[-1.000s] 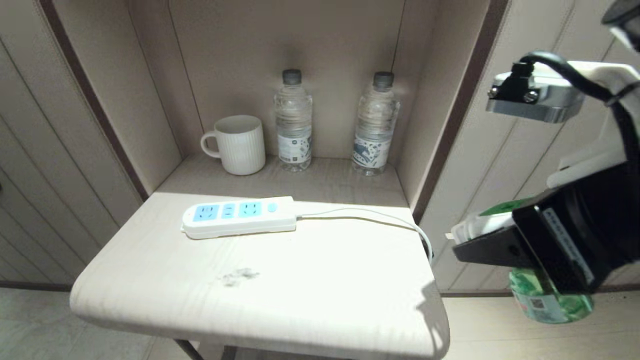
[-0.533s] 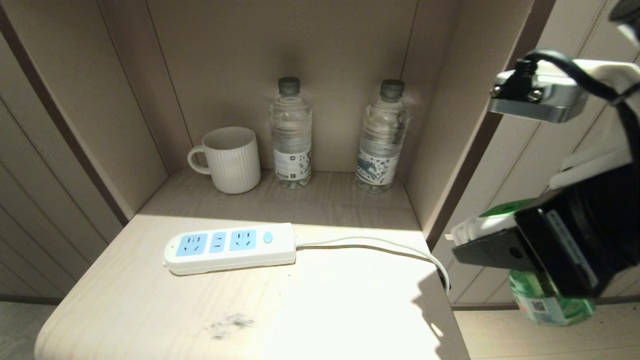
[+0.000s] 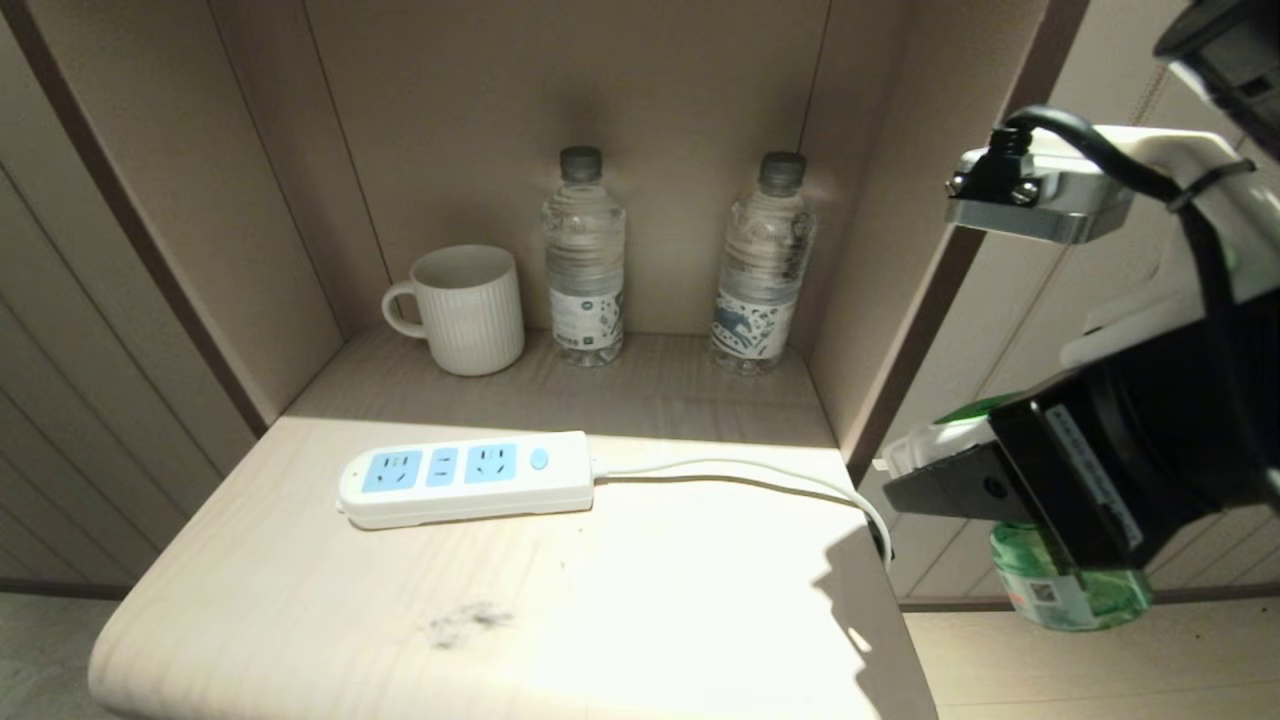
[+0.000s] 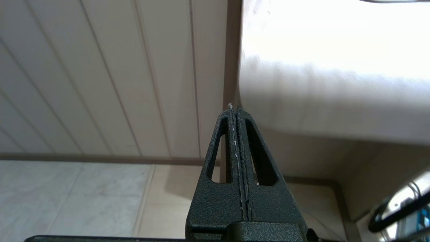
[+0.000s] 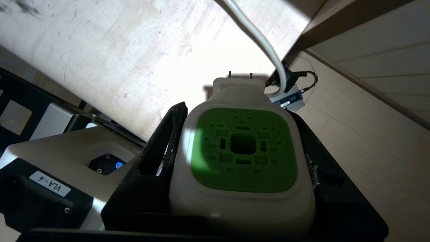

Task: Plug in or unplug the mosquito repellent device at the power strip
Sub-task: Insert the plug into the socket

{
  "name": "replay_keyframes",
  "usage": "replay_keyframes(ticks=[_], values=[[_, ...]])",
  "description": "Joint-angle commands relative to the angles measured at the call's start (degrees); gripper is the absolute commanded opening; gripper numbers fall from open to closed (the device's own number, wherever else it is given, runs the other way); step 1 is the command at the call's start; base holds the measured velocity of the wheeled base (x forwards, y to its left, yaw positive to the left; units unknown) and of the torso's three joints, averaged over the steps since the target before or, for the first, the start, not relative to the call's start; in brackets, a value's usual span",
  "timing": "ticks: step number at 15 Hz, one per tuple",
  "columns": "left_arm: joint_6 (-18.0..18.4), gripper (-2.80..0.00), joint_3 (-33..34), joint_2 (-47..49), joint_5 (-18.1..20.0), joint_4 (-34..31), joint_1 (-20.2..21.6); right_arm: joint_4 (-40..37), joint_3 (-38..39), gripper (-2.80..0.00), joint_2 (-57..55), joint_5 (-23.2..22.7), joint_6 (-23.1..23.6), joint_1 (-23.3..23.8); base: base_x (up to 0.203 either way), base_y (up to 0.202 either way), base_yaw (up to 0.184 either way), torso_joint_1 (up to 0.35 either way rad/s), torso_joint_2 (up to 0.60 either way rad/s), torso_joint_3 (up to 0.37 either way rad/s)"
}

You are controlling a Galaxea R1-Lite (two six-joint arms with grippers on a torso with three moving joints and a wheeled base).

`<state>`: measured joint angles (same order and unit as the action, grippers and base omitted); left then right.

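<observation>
Right tool (image 3: 960,470), clamped on the repellent (image 5: 242,151), hangs off the desk (image 3: 650,590) edge; next, its prongs must reach the strip (image 3: 465,478); left tool (image 4: 238,114) pressed together.

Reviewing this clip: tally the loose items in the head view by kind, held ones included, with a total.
Water bottles: 2
Mug: 1
Power strip: 1
Mosquito repellent device: 1, clamped in the right gripper off the table's right edge
Total: 5
</observation>
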<state>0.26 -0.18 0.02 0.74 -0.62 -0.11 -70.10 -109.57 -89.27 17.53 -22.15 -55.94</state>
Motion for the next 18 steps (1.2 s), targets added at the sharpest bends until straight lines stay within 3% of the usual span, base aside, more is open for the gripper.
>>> replay_keyframes(ticks=[1, 5, 18], values=[[0.0, -2.80, 0.0, 0.1, 0.0, 0.0, 0.0, -0.4, 0.0, -2.80, -0.1, 0.1, 0.0, -0.1, -0.188, 0.000, 0.004, 0.002, 0.01, -0.001], [0.0, -2.80, 0.0, 0.1, 0.0, 0.0, 0.0, -0.4, 0.2, -2.80, -0.1, 0.1, -0.2, -0.2, -0.175, 0.000, -0.001, -0.003, 0.00, 0.003], [0.1, -2.80, 0.0, 0.1, 0.0, 0.0, 0.0, 1.4, 3.6, -2.80, 0.2, 4.0, -0.2, -2.0, 0.000, 0.000, 0.000, 0.000, 0.00, 0.000]])
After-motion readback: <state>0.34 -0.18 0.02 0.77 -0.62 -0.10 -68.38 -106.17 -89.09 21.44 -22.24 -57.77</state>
